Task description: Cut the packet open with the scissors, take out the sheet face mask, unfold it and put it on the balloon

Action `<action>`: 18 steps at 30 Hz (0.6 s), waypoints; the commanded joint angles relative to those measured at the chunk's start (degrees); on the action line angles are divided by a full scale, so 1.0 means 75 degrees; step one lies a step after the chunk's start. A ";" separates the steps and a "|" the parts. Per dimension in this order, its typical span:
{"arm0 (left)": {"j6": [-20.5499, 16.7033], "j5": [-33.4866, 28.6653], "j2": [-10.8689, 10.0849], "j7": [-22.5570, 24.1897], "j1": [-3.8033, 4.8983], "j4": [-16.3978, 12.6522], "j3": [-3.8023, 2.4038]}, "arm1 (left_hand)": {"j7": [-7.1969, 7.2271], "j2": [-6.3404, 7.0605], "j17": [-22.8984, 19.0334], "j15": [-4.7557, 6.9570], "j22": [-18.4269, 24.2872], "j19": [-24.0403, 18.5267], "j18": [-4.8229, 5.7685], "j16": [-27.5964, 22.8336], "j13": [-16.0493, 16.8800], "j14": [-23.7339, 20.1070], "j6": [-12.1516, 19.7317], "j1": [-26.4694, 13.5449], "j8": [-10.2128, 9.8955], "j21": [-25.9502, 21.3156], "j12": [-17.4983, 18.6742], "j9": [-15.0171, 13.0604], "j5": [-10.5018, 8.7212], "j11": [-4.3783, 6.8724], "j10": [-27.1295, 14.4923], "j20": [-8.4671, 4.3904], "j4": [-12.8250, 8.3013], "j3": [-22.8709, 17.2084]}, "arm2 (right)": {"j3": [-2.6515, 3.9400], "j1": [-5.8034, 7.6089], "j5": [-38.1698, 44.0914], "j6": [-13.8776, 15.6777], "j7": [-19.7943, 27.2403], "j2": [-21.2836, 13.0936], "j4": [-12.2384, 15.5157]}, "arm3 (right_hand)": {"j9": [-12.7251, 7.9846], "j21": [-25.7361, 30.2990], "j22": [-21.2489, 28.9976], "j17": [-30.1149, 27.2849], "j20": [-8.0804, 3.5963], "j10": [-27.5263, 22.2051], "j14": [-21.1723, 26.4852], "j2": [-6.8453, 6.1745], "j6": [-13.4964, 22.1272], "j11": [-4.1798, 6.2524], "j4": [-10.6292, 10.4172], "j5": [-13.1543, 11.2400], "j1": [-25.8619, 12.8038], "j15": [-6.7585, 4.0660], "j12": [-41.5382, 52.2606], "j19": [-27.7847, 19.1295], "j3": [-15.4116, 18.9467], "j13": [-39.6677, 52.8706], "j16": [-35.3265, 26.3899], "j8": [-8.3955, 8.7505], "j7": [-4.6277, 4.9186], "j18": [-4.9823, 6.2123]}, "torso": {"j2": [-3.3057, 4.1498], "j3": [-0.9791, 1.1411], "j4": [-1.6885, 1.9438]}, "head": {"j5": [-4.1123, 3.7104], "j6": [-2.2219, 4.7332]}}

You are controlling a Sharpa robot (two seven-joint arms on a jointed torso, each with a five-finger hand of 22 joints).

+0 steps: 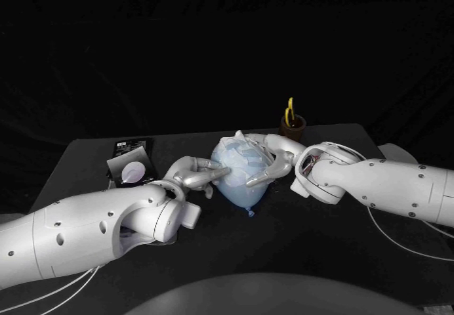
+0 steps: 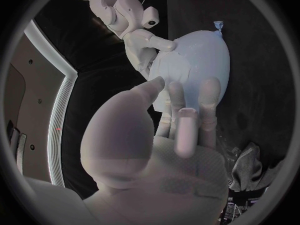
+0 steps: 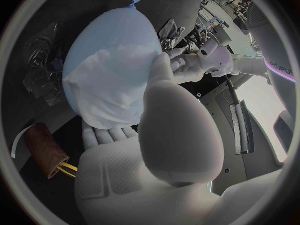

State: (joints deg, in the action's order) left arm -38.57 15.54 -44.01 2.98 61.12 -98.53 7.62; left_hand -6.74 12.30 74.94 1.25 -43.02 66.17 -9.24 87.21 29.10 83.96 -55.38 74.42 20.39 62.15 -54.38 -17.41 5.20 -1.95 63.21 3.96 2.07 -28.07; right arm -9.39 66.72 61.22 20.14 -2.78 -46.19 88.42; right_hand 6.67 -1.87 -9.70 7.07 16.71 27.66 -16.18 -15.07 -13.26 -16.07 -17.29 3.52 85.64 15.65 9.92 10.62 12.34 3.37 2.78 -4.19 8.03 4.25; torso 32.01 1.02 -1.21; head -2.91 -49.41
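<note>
A pale blue balloon (image 1: 243,182) lies at the table's middle, knot toward me. The white sheet mask (image 1: 242,155) is draped over its far, rounded end, also seen as the mask (image 3: 109,90) in the right wrist view. My right hand (image 1: 278,159) grips the balloon (image 3: 119,35) from the right, thumb over the mask and fingers under it. My left hand (image 1: 197,174) reaches in from the left, its fingertips (image 2: 181,110) touching the balloon (image 2: 203,47) at the mask's edge and holding nothing. The cut packet (image 1: 130,162) lies at the back left.
A brown cup (image 1: 294,125) with the yellow-handled scissors (image 1: 290,106) stands just behind the right hand, also seen as the cup (image 3: 45,149). Crumpled clear wrapping (image 3: 39,70) lies on the table beside the balloon. The table's near half has free room.
</note>
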 commanded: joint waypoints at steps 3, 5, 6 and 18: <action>-0.0117 -0.0073 0.0038 0.0109 0.0004 -0.0009 -0.0013 | 0.0088 -0.0151 0.0397 0.0112 -0.0178 0.0150 0.0044 0.0048 0.0428 0.0353 -0.0319 0.0196 0.0074 0.0144 -0.0277 0.0023 -0.0153 0.0072 0.0332 -0.0046 0.0059 -0.0073 | -0.0050 -0.0066 0.0008 -0.0373 -0.0013 0.0033 0.0056 | 0.0012 -0.0043 0.0010 -0.0007 0.0018 0.0036 0.0015 -0.0004 -0.0070 -0.0006 -0.0001 -0.0020 -0.0015 0.0017 0.0024 0.0051 -0.0002 0.0008 0.0006 -0.0036 0.1233 0.0042 | -0.0002 0.0002 -0.0001 | -0.0006 -0.0001; -0.0181 -0.0089 0.0039 0.0081 0.0004 0.0001 -0.0013 | 0.0101 -0.0179 0.0411 0.0123 -0.0187 0.0160 0.0046 0.0050 0.0491 0.0360 -0.0353 0.0220 0.0075 0.0153 -0.0313 0.0032 -0.0197 0.0083 0.0374 -0.0058 0.0063 -0.0093 | -0.0050 -0.0066 0.0008 -0.0372 -0.0014 0.0031 0.0057 | 0.0012 -0.0043 0.0010 -0.0007 0.0018 0.0036 0.0015 -0.0004 -0.0070 -0.0006 -0.0001 -0.0020 -0.0015 0.0017 0.0024 0.0051 -0.0002 0.0008 0.0006 -0.0036 0.1233 0.0042 | -0.0003 0.0003 0.0000 | -0.0006 -0.0006; -0.0219 -0.0098 0.0039 0.0063 0.0004 0.0008 -0.0014 | 0.0105 -0.0190 0.0410 0.0127 -0.0187 0.0162 0.0046 0.0049 0.0512 0.0360 -0.0366 0.0230 0.0077 0.0154 -0.0325 0.0034 -0.0210 0.0087 0.0388 -0.0062 0.0063 -0.0101 | -0.0050 -0.0066 0.0008 -0.0372 -0.0015 0.0030 0.0057 | 0.0012 -0.0043 0.0010 -0.0007 0.0018 0.0036 0.0015 -0.0004 -0.0070 -0.0006 -0.0001 -0.0020 -0.0015 0.0017 0.0024 0.0051 -0.0002 0.0008 0.0006 -0.0036 0.1233 0.0042 | -0.0003 0.0003 0.0000 | -0.0006 -0.0007; -0.0545 -0.0148 0.0031 -0.0024 0.0005 0.0046 -0.0020 | 0.0290 -0.0515 0.0775 0.0307 -0.0652 0.0468 0.0132 0.0106 0.1437 0.0504 -0.0663 0.0424 0.0730 0.0512 -0.0766 -0.0433 -0.0283 0.0275 0.1103 -0.0208 -0.0178 -0.1154 | -0.0050 -0.0066 0.0006 -0.0372 -0.0017 0.0016 0.0063 | 0.0017 -0.0043 0.0013 -0.0008 0.0018 0.0052 0.0007 0.0008 -0.0084 -0.0003 -0.0001 -0.0023 -0.0014 0.0015 0.0033 0.0052 -0.0016 0.0011 0.0006 -0.0043 0.1234 0.0042 | -0.0001 -0.0002 0.0003 | 0.0019 -0.0031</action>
State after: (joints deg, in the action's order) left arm -41.29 14.77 -43.85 2.72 61.12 -98.17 7.56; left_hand -4.61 8.70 74.95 3.07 -47.81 69.12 -9.03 87.64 39.68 83.95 -60.56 78.02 24.85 65.75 -59.91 -18.14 2.71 -1.52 69.36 2.37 0.77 -36.49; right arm -9.39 66.71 61.19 20.15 -2.76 -46.23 88.56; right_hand 6.75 -1.87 -9.70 7.08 16.71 27.63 -16.18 -15.07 -13.51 -16.07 -17.29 3.52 85.64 15.65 9.90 10.62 12.34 3.35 2.78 -4.19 7.78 4.25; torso 32.00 1.03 -1.21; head -2.79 -49.62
